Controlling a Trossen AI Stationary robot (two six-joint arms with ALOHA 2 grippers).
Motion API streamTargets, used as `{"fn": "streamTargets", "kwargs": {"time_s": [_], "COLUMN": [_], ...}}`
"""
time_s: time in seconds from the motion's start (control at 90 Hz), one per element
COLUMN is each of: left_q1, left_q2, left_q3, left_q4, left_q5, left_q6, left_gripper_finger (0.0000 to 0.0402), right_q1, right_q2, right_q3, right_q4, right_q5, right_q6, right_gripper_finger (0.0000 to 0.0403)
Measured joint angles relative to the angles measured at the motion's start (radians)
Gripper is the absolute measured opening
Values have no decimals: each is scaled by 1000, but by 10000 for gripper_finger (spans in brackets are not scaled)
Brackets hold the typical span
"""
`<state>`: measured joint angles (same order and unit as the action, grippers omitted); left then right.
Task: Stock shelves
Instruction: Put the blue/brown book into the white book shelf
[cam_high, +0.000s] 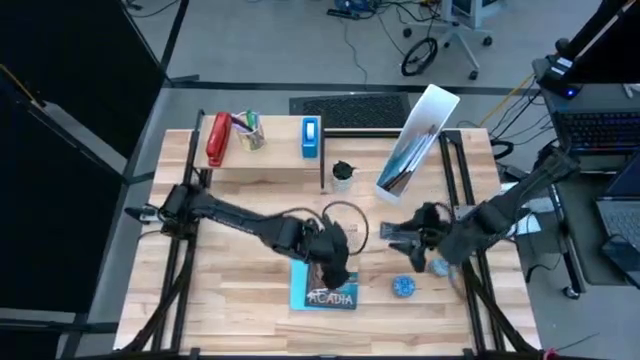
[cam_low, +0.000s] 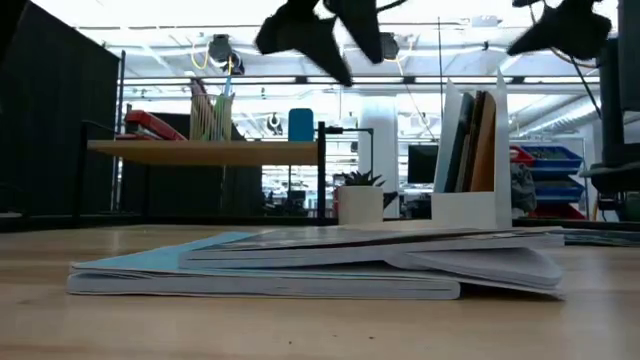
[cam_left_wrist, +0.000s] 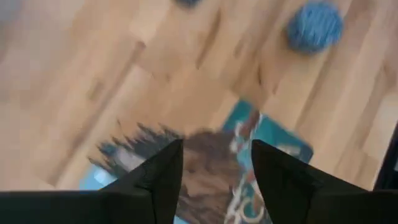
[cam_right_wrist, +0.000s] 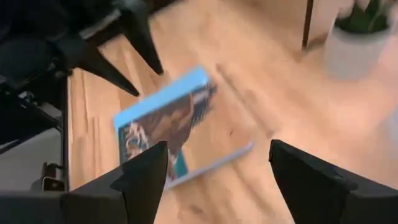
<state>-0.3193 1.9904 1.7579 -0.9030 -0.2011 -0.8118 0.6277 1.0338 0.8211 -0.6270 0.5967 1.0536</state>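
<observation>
Two dark arms reach in over the tabletop (cam_high: 240, 310) from its left and right edges. The left arm stretches low across the middle, and its left gripper (cam_left_wrist: 216, 163) hangs just above the book (cam_high: 324, 292) with its fingers spread apart and nothing between them. The right arm bends in from the right edge; the right gripper (cam_right_wrist: 217, 163) is held clear of the wood, pointing toward the book, its fingers wide apart and empty.

The book lies flat near the front edge, about midway along it, its blue cover up. A small blue round thing (cam_high: 403, 287) sits on the wood just to its right.

The wooden shelf (cam_high: 262, 163) stands along the back edge toward the left corner, carrying a red stapler (cam_high: 216, 140), a cup of pens (cam_high: 250, 131) and a blue box (cam_high: 311, 137). The white file holder (cam_high: 418, 138) stands near the back right corner with a few books upright inside. A small potted plant (cam_high: 343, 174) sits between shelf and holder
</observation>
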Motion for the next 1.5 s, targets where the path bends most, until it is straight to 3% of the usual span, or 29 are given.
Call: {"fn": "streamTargets", "kwargs": {"time_s": [0.267, 0.4, 0.633, 0.811, 0.944, 1.056, 1.233, 1.5], "left_q1": [-87, -104, -110, -113, -109, -100, -70, -52], "left_q2": [2, 2, -35, -142, -230, -291, -316, -292], "left_q3": [-209, -263, -284, -324, -437, -582, -774, -833], "left_q4": [90, 189, 195, 193, 204, 323, 732, 782], "left_q5": [-12, -25, -25, -42, -47, -41, 2, -79], "left_q6": [-223, -293, -308, -268, -295, -346, -434, -563], "left_gripper_finger": [242, 243, 233, 233, 232, 232, 232, 232], "right_q1": [32, 31, 31, 29, 26, 18, -9, -36], "right_q2": [235, 352, 488, 520, 520, 520, 519, 540], "right_q3": [0, 0, -1, -1, -1, -1, -1, 0], "right_q4": [105, 172, 320, 369, 363, 363, 362, 372], "right_q5": [-85, -139, -161, -186, -183, -180, -211, -262], "right_q6": [242, 293, 357, 352, 351, 349, 341, 337], "right_gripper_finger": [261, 261, 261, 261, 261, 261, 261, 261]}}
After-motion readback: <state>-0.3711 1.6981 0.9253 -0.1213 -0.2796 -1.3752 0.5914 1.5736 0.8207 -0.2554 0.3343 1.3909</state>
